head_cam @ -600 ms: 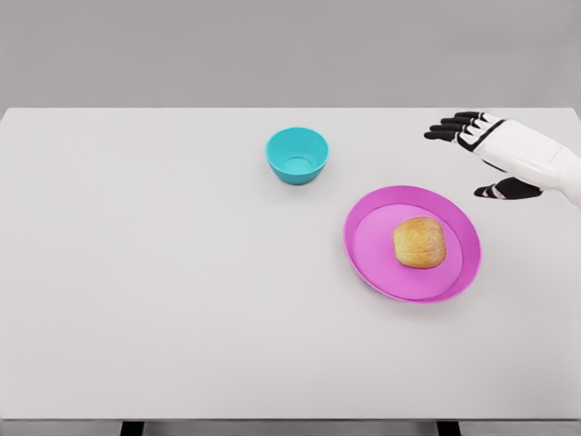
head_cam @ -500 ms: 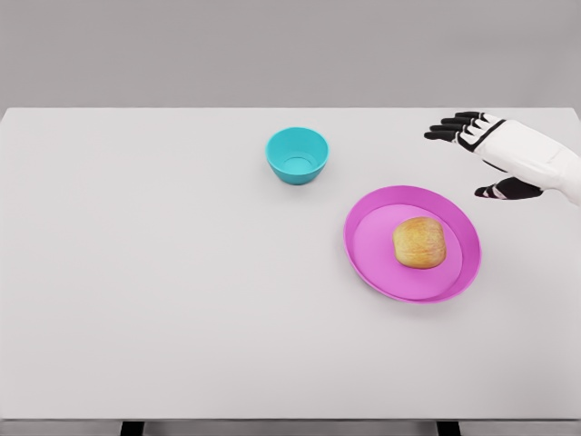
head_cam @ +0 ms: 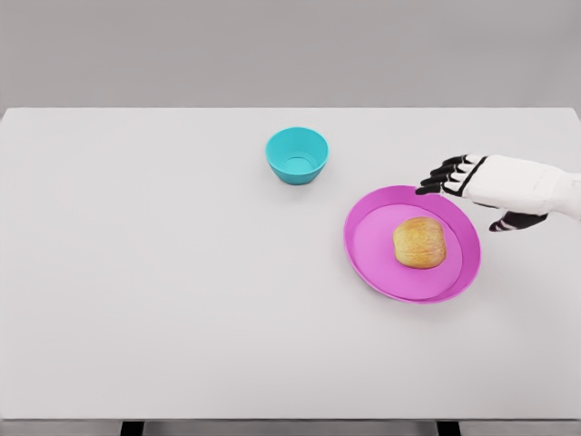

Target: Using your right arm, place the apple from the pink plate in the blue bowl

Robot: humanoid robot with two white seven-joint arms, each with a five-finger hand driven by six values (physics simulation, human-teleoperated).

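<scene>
Only the right hand (head_cam: 490,186) shows, fingers spread, seemingly above the pink plate (head_cam: 363,259)'s rim; arm cropped.

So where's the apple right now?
Head view: the apple sits on the pink plate, right of centre, with the open right hand just beyond the plate's far-right rim.

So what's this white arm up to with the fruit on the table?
The right robot hand reaches in from the right, fingers spread and holding nothing, poised at the far edge of the pink plate. The apple sits on that plate, untouched. The blue bowl, where it should end up, stands empty further back to the left. The left arm is out of view.
</scene>
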